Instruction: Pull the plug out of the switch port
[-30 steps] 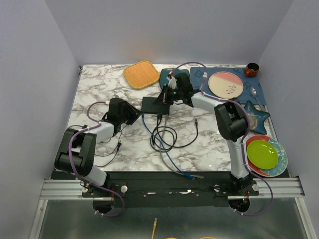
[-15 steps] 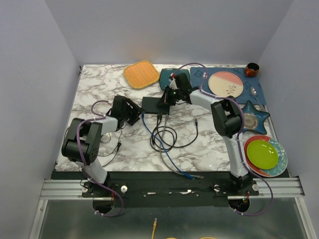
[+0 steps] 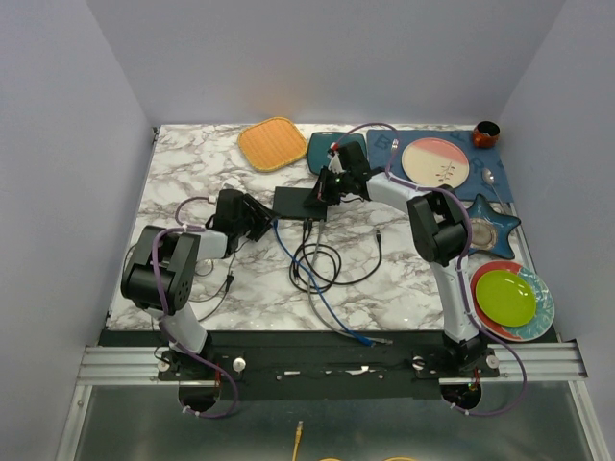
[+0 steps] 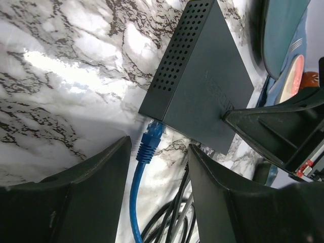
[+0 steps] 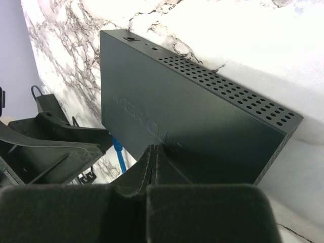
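While the blue plug (image 4: 151, 136) is seated in the port at the switch's (image 4: 202, 86) near-left corner, mid-table (image 3: 192, 182), the left jaws are spread and straddle it, one finger on each side, and neither looks to be touching. The plug's long axis runs along the gap, away from the wrist, so the pull line is straight toward the front edge of the table. Right jaws are pressed together, tip on the switch top, probably pinning it.

switch (image 5: 202, 126) top | embossed brand "MERCU…" | remaining letters hidden
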